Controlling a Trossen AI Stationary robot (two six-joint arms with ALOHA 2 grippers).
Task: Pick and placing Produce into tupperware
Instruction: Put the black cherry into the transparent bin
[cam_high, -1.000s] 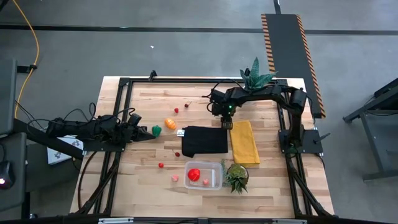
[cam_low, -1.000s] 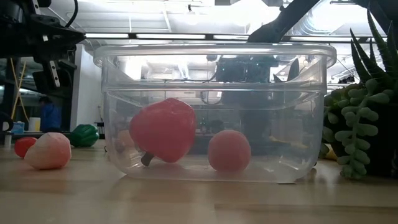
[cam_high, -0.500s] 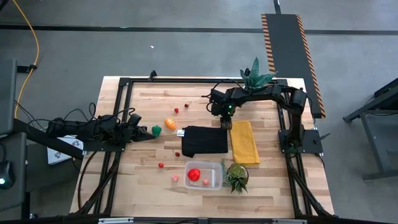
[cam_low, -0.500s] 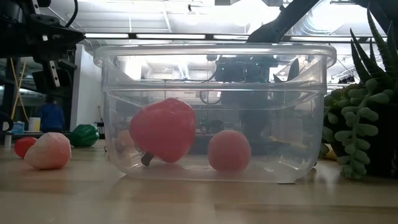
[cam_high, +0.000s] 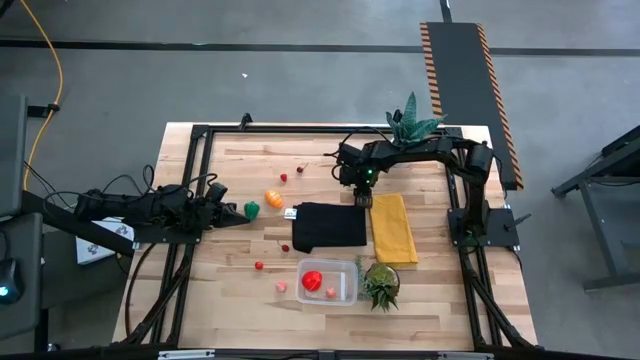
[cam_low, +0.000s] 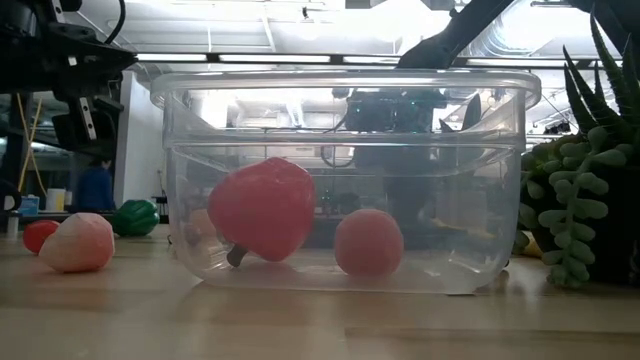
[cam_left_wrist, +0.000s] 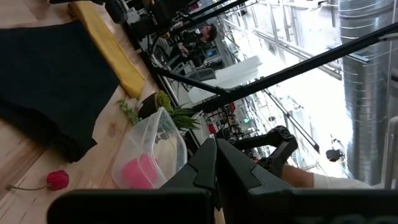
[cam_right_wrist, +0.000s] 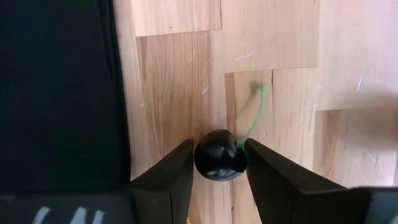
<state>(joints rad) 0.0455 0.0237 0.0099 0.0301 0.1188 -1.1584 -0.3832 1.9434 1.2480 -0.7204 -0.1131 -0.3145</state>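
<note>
Produce lies scattered over the worktop (cam_high: 430, 300): the right hand (cam_right_wrist: 219, 163) grasps a dark berry (cam_right_wrist: 217, 154) with a green stem between its two fingers, just beside the black cloth (cam_high: 328, 226). The left hand (cam_left_wrist: 216, 163) is clenched empty near the green piece (cam_high: 252, 210). The tupperware (cam_low: 345, 180) holds a large red fruit (cam_low: 262, 208) and a pink ball (cam_low: 368, 242). Only the right wrist view shows the berry; the low view shows a pink piece (cam_low: 76, 242) outside the tub.

Black cloth (cam_high: 328, 226) beside yellow cloth (cam_high: 393, 227); potted succulent (cam_high: 381, 284), leafy plant (cam_high: 410, 122) on wooden table (cam_high: 230, 290).
</note>
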